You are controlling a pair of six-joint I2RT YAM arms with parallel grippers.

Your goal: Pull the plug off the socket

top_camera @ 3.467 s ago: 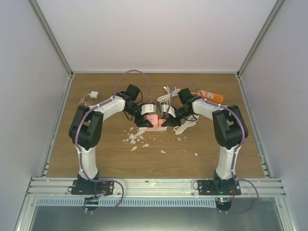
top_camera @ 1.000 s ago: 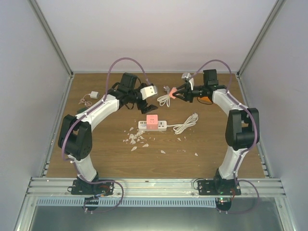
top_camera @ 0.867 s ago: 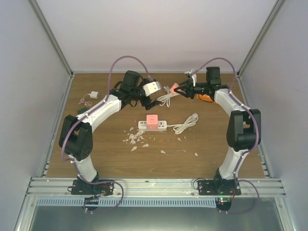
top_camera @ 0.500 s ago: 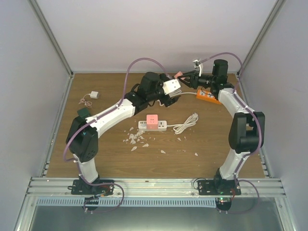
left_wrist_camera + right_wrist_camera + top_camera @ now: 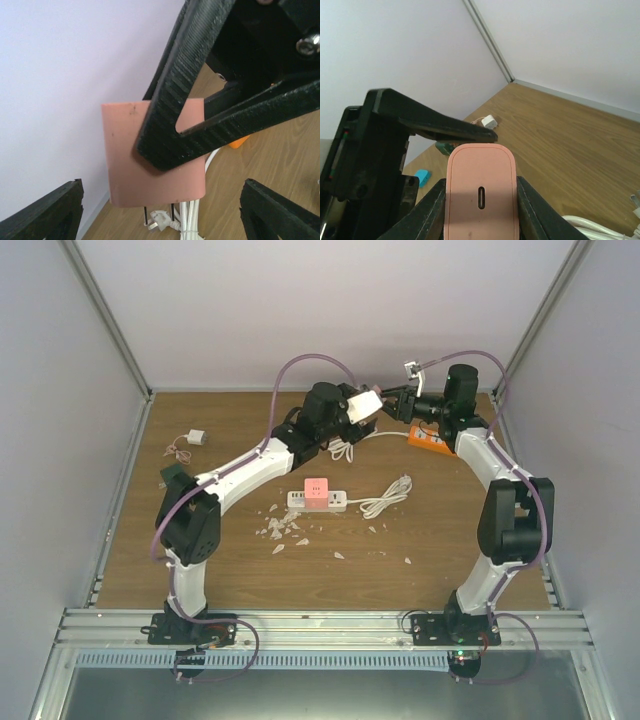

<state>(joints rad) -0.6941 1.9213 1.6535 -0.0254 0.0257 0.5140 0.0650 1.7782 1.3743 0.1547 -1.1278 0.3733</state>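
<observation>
Pink plug [image 5: 480,197], white power strip [image 5: 338,502]

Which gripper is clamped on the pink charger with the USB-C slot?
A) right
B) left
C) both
A: in the right wrist view the pink charger sits pinched between the fingers of the right gripper. The left gripper is open, its fingers clear of the charger on either side.

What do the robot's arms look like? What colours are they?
The left arm and right arm have white shells and chunky black joints. A thin purple cable loops along each. The fingers are black and wedge-shaped, with ribbed edges.
</observation>
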